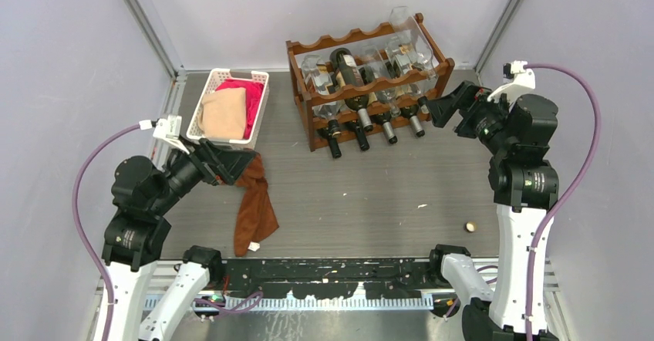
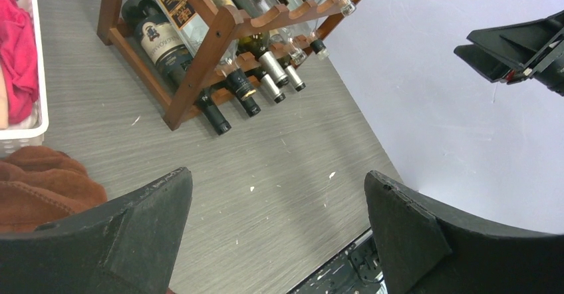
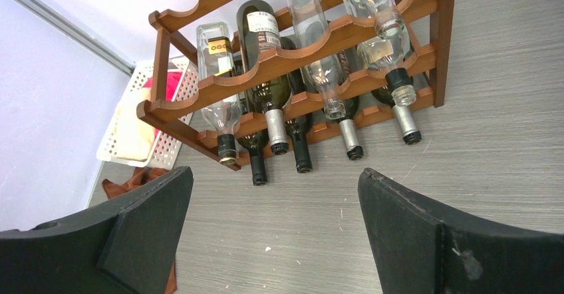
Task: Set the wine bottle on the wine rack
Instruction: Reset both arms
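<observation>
The dark reddish-brown wine rack (image 1: 369,88) stands at the back of the table, with several bottles lying in its scalloped rails, necks toward me. One dark wine bottle (image 1: 348,69) with a white label rests in the upper tier, also seen in the right wrist view (image 3: 261,34). I see no loose bottle on the table. My right gripper (image 1: 446,110) hovers open just right of the rack (image 3: 346,31), its jaws (image 3: 274,172) empty. My left gripper (image 1: 235,163) is open and empty (image 2: 276,174), far left of the rack (image 2: 219,28), above a brown cloth.
A white plastic basket (image 1: 218,73) with pink and beige cloths sits at the back left. A brown cloth (image 1: 254,202) lies on the table in front of it. A small cork (image 1: 468,226) lies near the right arm's base. Walls close in on both sides.
</observation>
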Robot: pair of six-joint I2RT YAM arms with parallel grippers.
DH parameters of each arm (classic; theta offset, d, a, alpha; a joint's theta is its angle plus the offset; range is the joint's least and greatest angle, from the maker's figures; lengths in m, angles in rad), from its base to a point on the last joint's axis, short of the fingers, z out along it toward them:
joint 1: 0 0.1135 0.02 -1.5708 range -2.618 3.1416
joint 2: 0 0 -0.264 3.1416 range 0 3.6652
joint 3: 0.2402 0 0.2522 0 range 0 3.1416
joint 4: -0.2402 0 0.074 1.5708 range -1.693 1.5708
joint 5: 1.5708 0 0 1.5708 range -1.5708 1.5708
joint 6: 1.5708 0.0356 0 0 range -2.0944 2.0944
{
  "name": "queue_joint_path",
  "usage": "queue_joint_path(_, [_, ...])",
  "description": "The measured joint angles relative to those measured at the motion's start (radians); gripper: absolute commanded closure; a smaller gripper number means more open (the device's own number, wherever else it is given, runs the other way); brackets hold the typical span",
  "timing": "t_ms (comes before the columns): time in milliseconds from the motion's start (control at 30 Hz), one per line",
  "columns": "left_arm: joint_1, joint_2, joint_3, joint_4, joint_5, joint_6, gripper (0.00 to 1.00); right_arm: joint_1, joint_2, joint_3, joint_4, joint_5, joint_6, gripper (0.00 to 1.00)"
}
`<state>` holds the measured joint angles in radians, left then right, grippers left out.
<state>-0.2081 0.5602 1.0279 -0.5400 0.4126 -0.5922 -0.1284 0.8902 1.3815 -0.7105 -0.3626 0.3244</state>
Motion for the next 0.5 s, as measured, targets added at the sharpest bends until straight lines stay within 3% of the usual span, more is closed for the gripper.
queue_joint_path(500, [0.000, -0.019, -0.052, -0.064, 0.001, 0.051, 0.00, 0.000, 0.003, -0.097, 0.044, 0.062, 0.034, 0.00])
